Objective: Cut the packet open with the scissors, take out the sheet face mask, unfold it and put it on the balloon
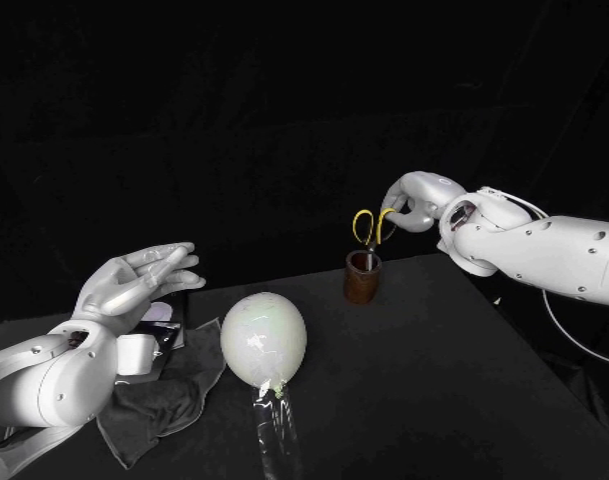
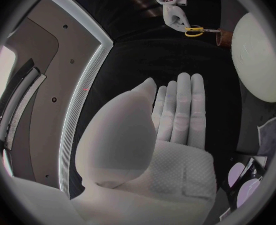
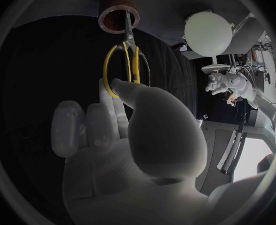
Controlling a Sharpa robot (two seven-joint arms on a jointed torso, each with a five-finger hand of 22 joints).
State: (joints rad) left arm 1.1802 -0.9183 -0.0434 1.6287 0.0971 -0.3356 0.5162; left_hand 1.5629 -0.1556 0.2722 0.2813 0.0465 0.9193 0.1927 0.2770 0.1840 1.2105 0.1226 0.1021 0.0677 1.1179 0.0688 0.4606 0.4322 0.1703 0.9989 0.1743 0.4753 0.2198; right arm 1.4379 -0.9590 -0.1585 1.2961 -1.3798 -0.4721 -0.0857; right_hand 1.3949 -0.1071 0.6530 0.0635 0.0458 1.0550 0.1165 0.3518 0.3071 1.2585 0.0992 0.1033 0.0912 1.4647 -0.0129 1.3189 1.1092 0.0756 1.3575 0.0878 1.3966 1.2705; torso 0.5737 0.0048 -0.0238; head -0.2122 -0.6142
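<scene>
The pale balloon (image 1: pixel 264 338) stands on a clear stand (image 1: pixel 270 420) in the middle of the table. Behind it is a brown cup (image 1: pixel 363 277) with the yellow-handled scissors (image 1: pixel 373 226) upright, blades down inside it. My right hand (image 1: pixel 417 198) pinches the scissors' handles (image 3: pixel 126 65) between thumb and a finger above the cup (image 3: pixel 119 14). My left hand (image 1: pixel 138 281) hovers flat and open to the left of the balloon (image 2: pixel 258 55), holding nothing. A black and lilac packet (image 1: pixel 150 340) lies under that hand beside a grey cloth, partly hidden by my arm.
A crumpled grey cloth (image 1: pixel 160 405) spreads over the table's left front, reaching the balloon's stand. The black table (image 1: pixel 434 400) ends just behind the cup and along the right side under my right arm.
</scene>
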